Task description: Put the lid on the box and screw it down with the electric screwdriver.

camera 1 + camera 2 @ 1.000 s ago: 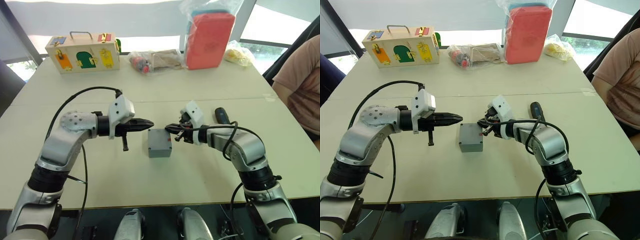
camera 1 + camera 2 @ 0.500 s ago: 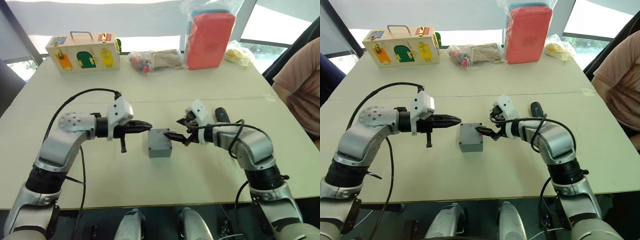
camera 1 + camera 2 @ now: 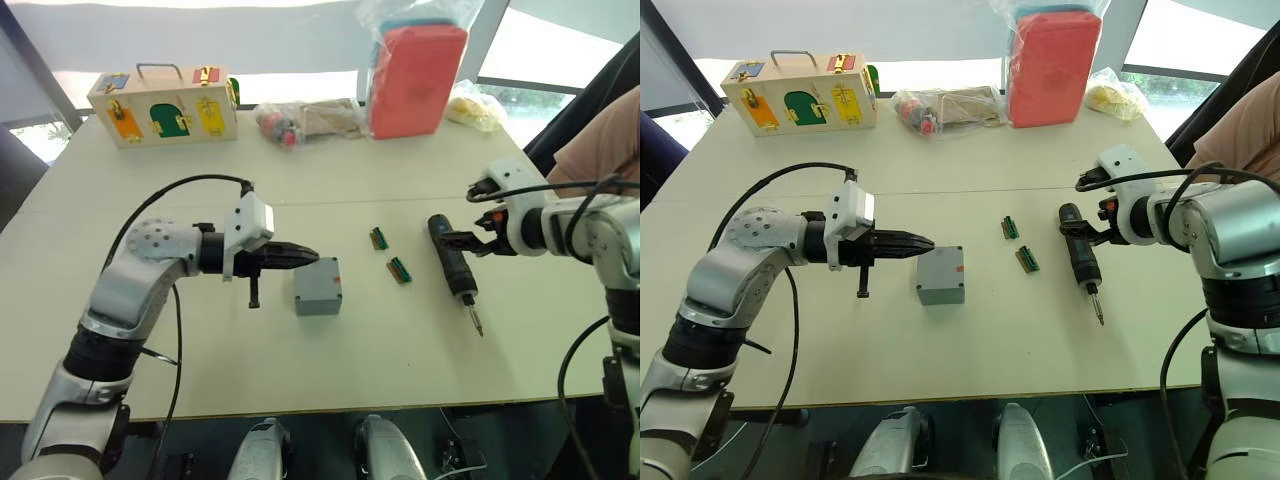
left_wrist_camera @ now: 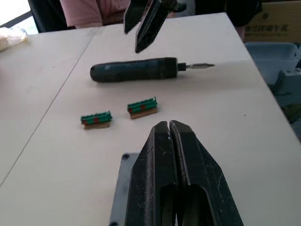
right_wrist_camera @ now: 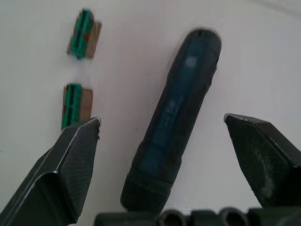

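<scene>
The grey box [image 3: 318, 286] stands mid-table with a flat closed top face that looks like the lid [image 3: 319, 273] lying on it; no wires show. My left gripper [image 3: 312, 258] is shut and empty, its tips at the box's upper left edge, with a corner of the box [image 4: 123, 162] below them. The black electric screwdriver [image 3: 452, 268] lies on the table to the right, bit toward me. My right gripper [image 5: 162, 120] hangs open over its rear end, one finger on each side, not touching it.
Two small green terminal blocks [image 3: 379, 238] [image 3: 399, 269] lie between box and screwdriver. At the far edge are a wooden latch box [image 3: 165, 103], clear bags [image 3: 310, 118] and a red pack [image 3: 418, 70]. A person's sleeve [image 3: 600, 135] is at the right.
My right gripper has opened and swung right, from beside the box to over the screwdriver's rear end. The left gripper has edged a little closer to the box.
</scene>
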You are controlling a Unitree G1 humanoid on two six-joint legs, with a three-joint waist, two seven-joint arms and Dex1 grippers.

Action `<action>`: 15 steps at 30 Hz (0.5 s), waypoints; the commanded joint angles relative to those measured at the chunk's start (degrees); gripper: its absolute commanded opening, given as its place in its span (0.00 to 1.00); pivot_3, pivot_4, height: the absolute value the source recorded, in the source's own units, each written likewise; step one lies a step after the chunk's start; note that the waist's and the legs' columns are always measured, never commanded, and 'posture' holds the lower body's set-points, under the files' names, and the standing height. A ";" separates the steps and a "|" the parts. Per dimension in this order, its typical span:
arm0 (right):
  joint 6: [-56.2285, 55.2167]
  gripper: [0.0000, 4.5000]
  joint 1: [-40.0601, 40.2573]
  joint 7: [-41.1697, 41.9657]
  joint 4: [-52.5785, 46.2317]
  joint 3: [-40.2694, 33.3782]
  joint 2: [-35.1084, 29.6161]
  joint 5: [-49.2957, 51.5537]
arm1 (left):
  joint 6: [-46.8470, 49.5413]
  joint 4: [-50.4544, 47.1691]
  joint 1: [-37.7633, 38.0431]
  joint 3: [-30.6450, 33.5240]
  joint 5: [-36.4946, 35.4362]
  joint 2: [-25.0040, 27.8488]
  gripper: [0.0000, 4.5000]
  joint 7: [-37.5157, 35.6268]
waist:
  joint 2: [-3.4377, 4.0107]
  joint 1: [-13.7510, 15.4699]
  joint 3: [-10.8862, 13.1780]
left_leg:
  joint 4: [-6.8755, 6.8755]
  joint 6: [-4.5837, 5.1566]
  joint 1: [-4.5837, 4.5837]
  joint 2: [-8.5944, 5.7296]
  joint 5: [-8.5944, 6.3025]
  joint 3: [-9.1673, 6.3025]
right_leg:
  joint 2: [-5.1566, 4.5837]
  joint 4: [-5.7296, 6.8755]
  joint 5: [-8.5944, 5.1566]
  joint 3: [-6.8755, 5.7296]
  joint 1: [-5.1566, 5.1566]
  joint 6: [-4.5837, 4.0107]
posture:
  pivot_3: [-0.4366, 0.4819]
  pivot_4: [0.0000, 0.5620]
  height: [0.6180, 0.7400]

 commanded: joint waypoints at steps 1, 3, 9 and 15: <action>1.17 0.98 -3.16 1.44 2.31 2.39 -0.88 0.28 | -1.71 0.10 -1.16 -0.12 0.20 -0.16 0.00 -0.37 | 0.00 0.10 0.00 | 0.00 0.00 0.00 0.00 0.00 0.00 | 0.00 0.00 0.00 0.00 0.00 0.00 | 0.48 0.27 0.92; 1.84 0.98 -5.05 1.66 5.97 4.97 0.07 -0.42 | -2.37 0.20 -1.10 -0.31 0.50 -0.16 0.00 -0.31 | 0.01 0.20 0.01 | 0.01 0.00 -0.02 0.00 0.00 0.00 | -0.02 0.00 0.00 0.00 0.00 0.00 | 0.48 0.27 0.92; -1.77 0.98 -7.15 3.32 16.62 13.99 1.84 -3.69 | -2.57 -1.74 0.26 0.13 0.28 0.17 0.00 0.36 | 0.00 0.35 0.00 | 0.03 0.00 -0.03 -0.02 0.00 0.02 | -0.05 -0.04 0.01 0.02 0.00 0.01 | 0.48 0.27 0.92; -4.94 0.98 -8.25 5.42 23.55 18.29 4.37 -6.12 | -1.70 -3.32 0.80 0.58 -0.07 0.22 0.00 1.88 | -0.02 0.29 -0.01 | 0.05 0.00 -0.07 -0.04 0.00 0.03 | -0.07 -0.07 0.02 0.02 0.00 0.01 | 0.48 0.27 0.92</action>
